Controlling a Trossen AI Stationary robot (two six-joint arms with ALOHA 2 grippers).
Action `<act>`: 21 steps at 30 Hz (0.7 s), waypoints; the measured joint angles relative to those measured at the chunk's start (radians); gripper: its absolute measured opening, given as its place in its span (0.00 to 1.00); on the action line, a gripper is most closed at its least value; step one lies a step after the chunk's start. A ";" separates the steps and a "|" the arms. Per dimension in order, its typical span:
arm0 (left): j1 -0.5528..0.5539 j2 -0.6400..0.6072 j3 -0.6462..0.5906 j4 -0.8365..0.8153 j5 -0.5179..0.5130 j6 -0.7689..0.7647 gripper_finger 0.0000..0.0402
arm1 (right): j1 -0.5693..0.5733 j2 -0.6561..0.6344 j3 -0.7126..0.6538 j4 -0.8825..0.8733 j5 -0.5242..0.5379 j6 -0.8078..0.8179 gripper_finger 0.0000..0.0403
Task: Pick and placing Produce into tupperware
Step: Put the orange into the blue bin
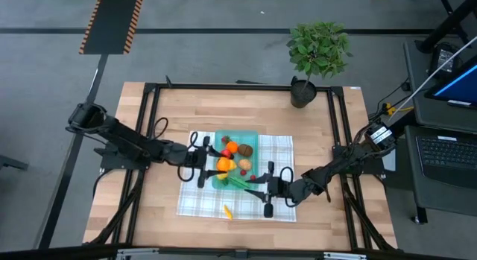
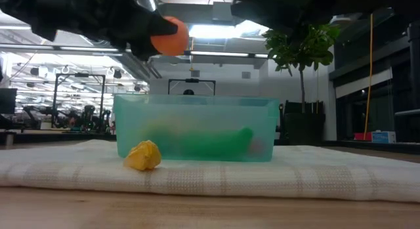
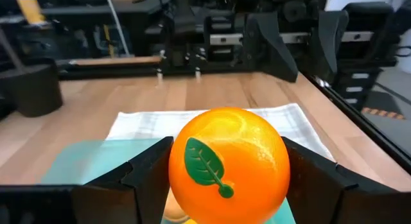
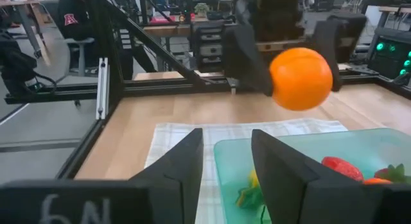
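Your left end effector (image 3: 225,179) grips the toy orange (image 3: 229,165) across its middle, above the teal tupperware (image 2: 197,127), while your right end effector (image 4: 225,166) waits half-open and empty beside it; the orange looks light, rigid and slick, so keep that centered hold.

One camera looks straight down on the whole table (image 1: 246,111); another sits level at its edge. Both wrist cameras ride close — all share the tupperware (image 2: 197,127).
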 joint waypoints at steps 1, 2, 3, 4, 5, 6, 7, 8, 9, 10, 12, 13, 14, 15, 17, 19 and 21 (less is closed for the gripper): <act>0.016 0.000 0.000 -0.006 0.030 0.000 0.60 | 0.000 0.000 0.000 -0.001 0.000 -0.009 0.34; 0.031 0.000 0.000 -0.011 0.062 -0.001 0.60 | 0.000 0.000 0.000 0.000 0.000 -0.019 0.34; 0.045 0.000 0.000 -0.017 0.087 -0.002 0.60 | 0.000 0.000 0.000 0.001 0.000 -0.030 0.34; 0.058 0.000 0.000 -0.027 0.108 -0.004 0.60 | 0.000 0.000 0.000 0.000 0.000 -0.045 0.34; 0.072 0.000 0.000 -0.036 0.128 -0.010 0.60 | 0.000 0.000 0.000 0.001 0.000 -0.051 0.34; 0.085 0.000 0.000 -0.046 0.145 -0.020 0.60 | 0.000 0.000 0.000 0.002 0.000 -0.051 0.34; 0.097 0.000 0.000 -0.055 0.166 -0.024 0.60 | 0.000 0.000 0.000 0.002 0.000 -0.049 0.34; 0.106 0.000 0.002 -0.068 0.189 -0.026 0.60 | 0.000 0.000 0.000 0.001 0.000 -0.047 0.34; 0.113 0.000 0.011 -0.101 0.209 -0.026 0.60 | 0.000 0.000 0.000 0.000 0.000 -0.047 0.34; 0.118 0.000 0.027 -0.148 0.222 -0.026 0.60 | 0.000 0.000 0.000 0.001 0.000 -0.047 0.34; 0.121 0.000 0.078 -0.273 0.230 -0.022 0.60 | 0.000 0.000 0.000 0.000 0.000 -0.047 0.34; 0.120 0.000 0.107 -0.341 0.229 -0.012 0.60 | 0.000 0.000 0.000 0.000 0.000 -0.047 0.34; 0.118 0.002 0.140 -0.406 0.229 0.003 0.60 | 0.000 0.000 0.000 0.000 0.000 -0.047 0.34; 0.116 0.007 0.171 -0.467 0.229 0.016 0.60 | 0.000 0.000 0.000 0.000 0.000 -0.047 0.34; 0.115 0.016 0.231 -0.587 0.230 0.044 0.60 | 0.000 0.000 0.000 0.000 0.000 -0.047 0.34; 0.115 0.031 0.287 -0.695 0.230 0.062 0.60 | 0.000 0.000 0.000 0.000 0.000 -0.044 0.34; 0.116 0.050 0.334 -0.783 0.230 0.078 0.60 | 0.000 0.000 -0.001 0.000 0.000 -0.044 0.34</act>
